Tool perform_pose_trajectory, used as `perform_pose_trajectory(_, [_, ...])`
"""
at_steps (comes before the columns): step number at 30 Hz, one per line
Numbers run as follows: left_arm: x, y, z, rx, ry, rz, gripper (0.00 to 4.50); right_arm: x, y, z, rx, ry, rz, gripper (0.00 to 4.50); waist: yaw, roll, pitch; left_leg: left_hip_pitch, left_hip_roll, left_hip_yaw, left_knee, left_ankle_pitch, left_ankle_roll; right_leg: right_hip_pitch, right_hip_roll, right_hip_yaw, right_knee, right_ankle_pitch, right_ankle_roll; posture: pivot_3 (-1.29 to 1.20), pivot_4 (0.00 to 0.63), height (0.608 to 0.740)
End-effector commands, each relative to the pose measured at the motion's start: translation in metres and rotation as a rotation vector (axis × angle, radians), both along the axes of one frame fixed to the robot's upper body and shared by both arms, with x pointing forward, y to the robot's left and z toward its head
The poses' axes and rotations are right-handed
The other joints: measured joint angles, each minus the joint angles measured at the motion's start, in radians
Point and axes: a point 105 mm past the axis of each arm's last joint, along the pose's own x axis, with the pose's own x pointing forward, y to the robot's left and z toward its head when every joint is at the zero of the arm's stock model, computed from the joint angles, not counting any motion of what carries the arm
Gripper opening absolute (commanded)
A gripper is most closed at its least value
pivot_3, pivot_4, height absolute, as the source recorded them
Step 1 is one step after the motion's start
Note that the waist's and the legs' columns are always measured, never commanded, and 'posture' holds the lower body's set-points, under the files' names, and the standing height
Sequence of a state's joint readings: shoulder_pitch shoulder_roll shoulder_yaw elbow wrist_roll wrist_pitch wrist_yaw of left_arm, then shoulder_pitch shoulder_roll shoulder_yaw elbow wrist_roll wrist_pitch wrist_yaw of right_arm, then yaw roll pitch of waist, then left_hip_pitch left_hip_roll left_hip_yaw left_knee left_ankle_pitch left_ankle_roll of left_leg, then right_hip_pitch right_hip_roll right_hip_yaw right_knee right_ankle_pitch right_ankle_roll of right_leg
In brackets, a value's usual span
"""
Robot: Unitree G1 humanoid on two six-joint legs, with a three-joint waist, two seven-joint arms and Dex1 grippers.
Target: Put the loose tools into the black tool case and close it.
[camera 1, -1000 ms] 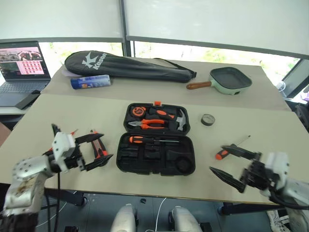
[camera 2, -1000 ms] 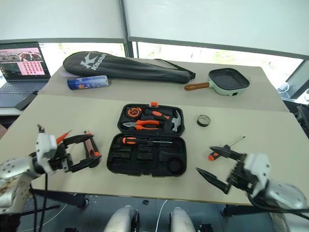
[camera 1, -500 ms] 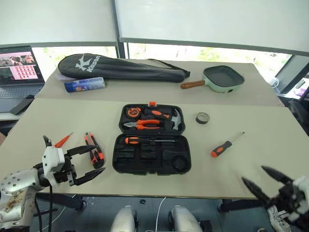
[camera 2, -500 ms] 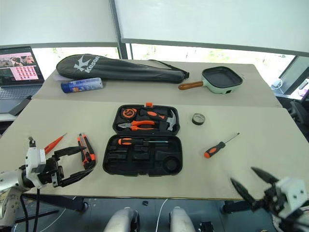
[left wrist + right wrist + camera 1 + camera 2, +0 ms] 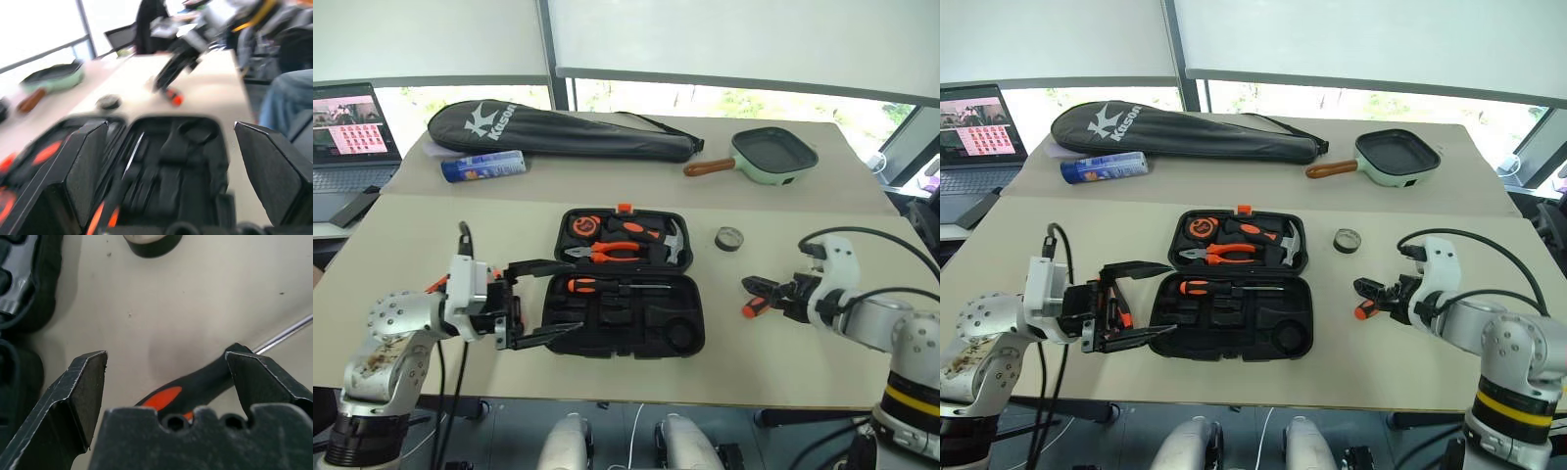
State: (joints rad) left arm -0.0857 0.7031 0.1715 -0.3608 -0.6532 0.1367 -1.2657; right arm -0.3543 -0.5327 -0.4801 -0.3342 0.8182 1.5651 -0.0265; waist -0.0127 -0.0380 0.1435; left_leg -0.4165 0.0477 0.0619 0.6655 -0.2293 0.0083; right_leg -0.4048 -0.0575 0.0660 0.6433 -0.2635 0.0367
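1. The black tool case lies open in the middle of the table, lid half on the far side with pliers and a hammer in its slots, and one orange-and-black screwdriver seated in the near half.
2. The right gripper hangs low over the table to the case's right, its two black fingers spread wide and holding nothing.
3. A loose orange-and-black screwdriver lies on the table right at that gripper; in the right wrist view its handle sits between the parted fingers, the steel shaft running out past one of them.
4. The small black tape roll rests on the table beyond the gripper, near the case's right edge.
5. The left gripper points sideways at the case's left edge, fingers wide apart and empty, tips just at the near half.
6. An orange-black utility knife lies on the table behind this gripper, mostly hidden by it.
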Motion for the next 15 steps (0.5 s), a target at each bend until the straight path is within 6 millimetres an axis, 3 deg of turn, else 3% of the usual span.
perform_pose_trajectory(1, [-0.005,-0.007,0.006,-0.019,-0.017,-0.019,4.41,-0.008,-0.006,-0.025,-0.038,0.137,-0.042,4.50,0.001,-0.002,-0.001,0.000,0.000,0.000,0.000,0.000,0.000,0.001,0.000,-0.001,-0.001,0.000,0.000,0.00,0.150,0.740])
perform_pose_trajectory(7, [-0.010,-0.009,0.006,-0.027,-0.012,-0.040,4.41,-0.009,-0.013,-0.034,-0.074,0.184,-0.089,4.50,0.001,-0.010,-0.006,0.005,0.000,0.000,0.001,0.000,0.000,0.006,0.000,-0.001,-0.001,0.001,0.001,0.00,0.150,0.740])
perform_pose_trajectory(15, [-0.007,-0.009,0.007,-0.033,-0.024,-0.025,4.41,-0.025,-0.024,-0.040,-0.072,0.230,-0.095,4.50,0.013,-0.016,-0.010,0.010,0.001,0.001,0.001,0.000,0.000,0.015,-0.001,-0.004,-0.006,0.000,0.001,0.00,0.150,0.740])
